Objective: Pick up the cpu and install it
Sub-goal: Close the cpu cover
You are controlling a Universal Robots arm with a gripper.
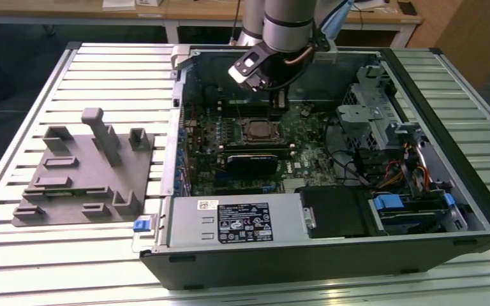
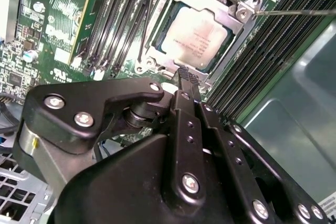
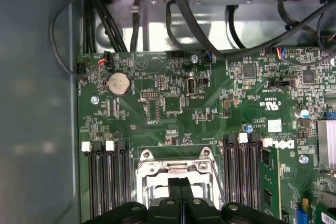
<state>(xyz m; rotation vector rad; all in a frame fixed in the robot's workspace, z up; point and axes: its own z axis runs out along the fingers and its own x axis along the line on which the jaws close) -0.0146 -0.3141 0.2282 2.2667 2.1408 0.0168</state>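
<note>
end effector point(image 2: 186, 76) narrow, pinched together, holding nothing | cpu point(image 2: 195, 34) lying in socket frame point(image 2: 242, 13) | exterior view: end effector at frame's 1 o'clock | pick and placement look done

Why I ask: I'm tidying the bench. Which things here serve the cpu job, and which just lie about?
Job: cpu, seated in the socket frame; claw, shut, close by it; computer case.
Lying about: grey tray beside the case.
</note>
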